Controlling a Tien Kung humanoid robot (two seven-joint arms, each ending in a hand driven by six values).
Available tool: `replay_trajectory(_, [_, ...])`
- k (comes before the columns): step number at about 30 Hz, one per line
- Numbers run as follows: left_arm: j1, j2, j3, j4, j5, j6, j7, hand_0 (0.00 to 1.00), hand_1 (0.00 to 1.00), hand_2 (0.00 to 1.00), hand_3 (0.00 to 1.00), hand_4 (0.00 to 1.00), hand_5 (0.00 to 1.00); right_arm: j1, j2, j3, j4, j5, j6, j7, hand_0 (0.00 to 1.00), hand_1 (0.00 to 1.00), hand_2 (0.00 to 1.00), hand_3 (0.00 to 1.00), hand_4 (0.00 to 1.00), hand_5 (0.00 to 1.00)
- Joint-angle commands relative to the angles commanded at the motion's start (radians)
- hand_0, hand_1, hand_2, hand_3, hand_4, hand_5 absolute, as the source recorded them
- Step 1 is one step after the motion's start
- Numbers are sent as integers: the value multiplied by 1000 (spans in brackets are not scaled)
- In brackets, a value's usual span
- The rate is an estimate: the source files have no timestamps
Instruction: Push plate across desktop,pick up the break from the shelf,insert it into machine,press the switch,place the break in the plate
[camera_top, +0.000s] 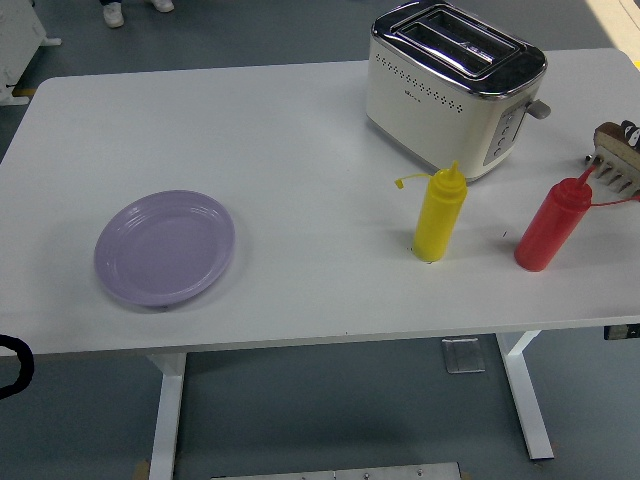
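A lilac plate (165, 247) lies on the left part of the white table (290, 140). A cream and chrome toaster (450, 88) stands at the back right, both slots empty, its lever on the right end. At the right edge a brown slice of bread (610, 136) stands in a small wire shelf (612, 172). Only a black tip of my right hand (631, 128) shows, just above the bread at the frame edge. A black bit of my left hand (14, 364) shows at the lower left, below the table's near edge and well short of the plate.
A yellow squeeze bottle (439, 214) and a red squeeze bottle (552, 223) stand in front of the toaster, between it and the near edge. A person's shoes (115, 13) show on the floor at the top left.
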Motion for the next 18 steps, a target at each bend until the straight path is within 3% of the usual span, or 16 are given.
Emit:
replay_trajectory(5, [-10, -11, 45, 34, -5, 5, -16, 893, 811, 786, 794, 806, 998, 0, 6, -20, -1, -66, 13, -6, 806, 797, 810, 859, 745, 72])
replay_trajectory(18, [-22, -24, 140, 49, -25, 6, -18, 895, 820, 789, 798, 805, 998, 1, 16, -56, -25, 32, 38, -13, 792, 787, 805, 860, 751, 89])
